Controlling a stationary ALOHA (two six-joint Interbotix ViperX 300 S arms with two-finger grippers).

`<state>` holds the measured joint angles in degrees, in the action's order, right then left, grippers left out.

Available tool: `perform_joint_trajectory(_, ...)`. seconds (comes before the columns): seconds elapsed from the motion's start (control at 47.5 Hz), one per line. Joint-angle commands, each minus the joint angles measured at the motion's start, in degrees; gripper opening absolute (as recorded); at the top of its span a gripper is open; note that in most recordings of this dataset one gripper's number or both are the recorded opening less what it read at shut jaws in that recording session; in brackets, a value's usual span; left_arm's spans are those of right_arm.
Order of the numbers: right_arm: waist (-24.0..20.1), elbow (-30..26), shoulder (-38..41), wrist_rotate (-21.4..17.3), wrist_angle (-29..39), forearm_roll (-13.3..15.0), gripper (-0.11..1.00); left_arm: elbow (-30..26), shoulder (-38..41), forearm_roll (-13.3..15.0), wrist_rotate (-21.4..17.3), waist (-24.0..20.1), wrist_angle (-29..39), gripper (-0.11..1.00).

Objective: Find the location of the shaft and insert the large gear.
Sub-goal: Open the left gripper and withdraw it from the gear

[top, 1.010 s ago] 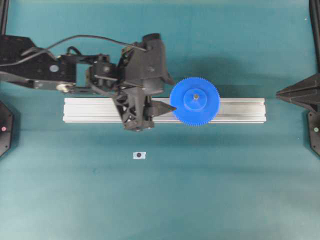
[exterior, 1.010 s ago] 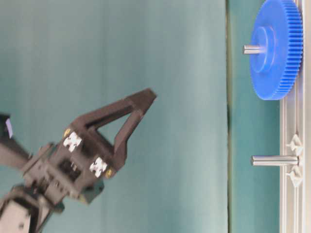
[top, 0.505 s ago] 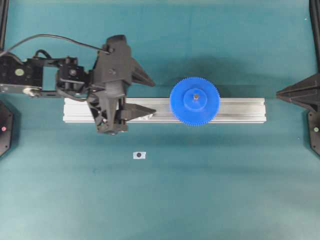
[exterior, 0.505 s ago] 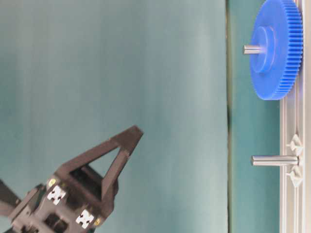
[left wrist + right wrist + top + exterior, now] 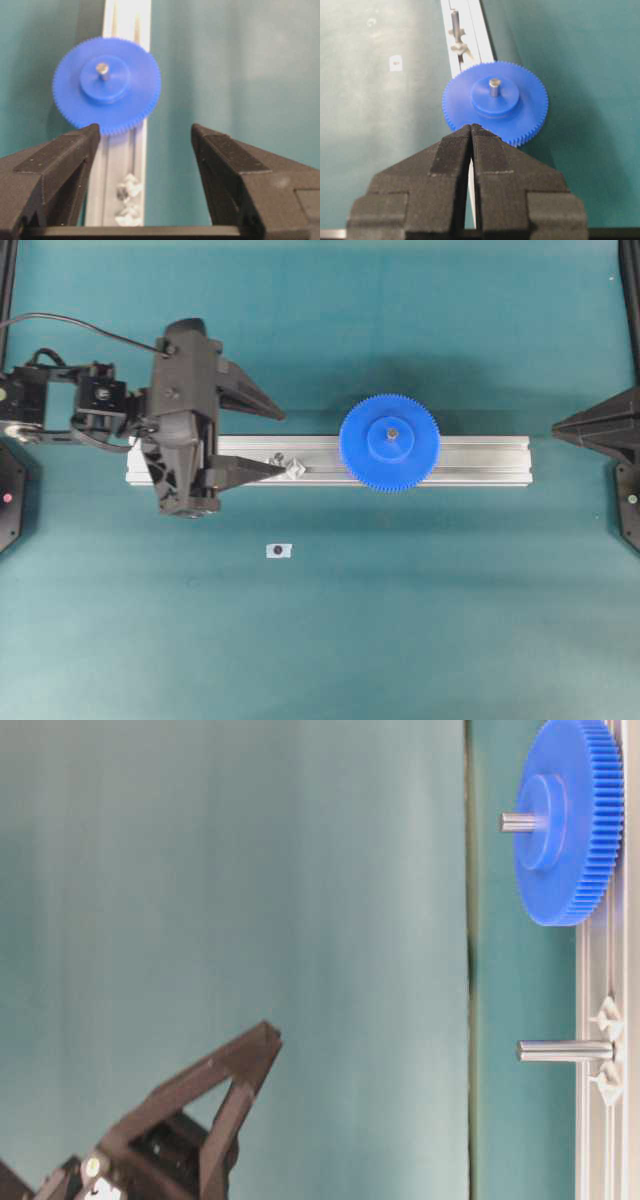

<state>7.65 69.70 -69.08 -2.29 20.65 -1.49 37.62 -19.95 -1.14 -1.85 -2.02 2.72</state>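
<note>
1. The large gear [image 5: 389, 442] lies flat on the aluminium rail [image 5: 480, 460], threaded over the shaft [image 5: 392, 433], whose tip pokes up through the hub. It looks seated.
2. The shaft's long axis stands upright off the rail; a bare twin pin [image 5: 560, 1050] stands further along.
3. The left gripper [image 5: 272, 443] hangs spread and empty, apart from the gear, likely because its job is done.
4. The right gripper [image 5: 471, 131] is pressed together, pointing at the gear.
</note>
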Motion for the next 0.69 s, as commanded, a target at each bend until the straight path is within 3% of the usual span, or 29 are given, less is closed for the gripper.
perform_joint_trajectory(0.0, 0.2, -0.5, 0.4, -1.4, -0.5, -0.2, 0.07, -0.2, -1.9, -0.2, 0.1, 0.3, -0.5, 0.73)
perform_joint_trajectory(0.168, 0.2, -0.4, 0.4, -3.4, -0.5, -0.1, 0.07, 1.2, -3.6, -0.2, 0.1, 0.3, -0.5, 0.73)
perform_joint_trajectory(0.673, 0.1, -0.3, 0.4, -3.4, -0.5, 0.1, 0.07, 3.7, -6.1, -0.2, 0.1, 0.3, -0.5, 0.73)
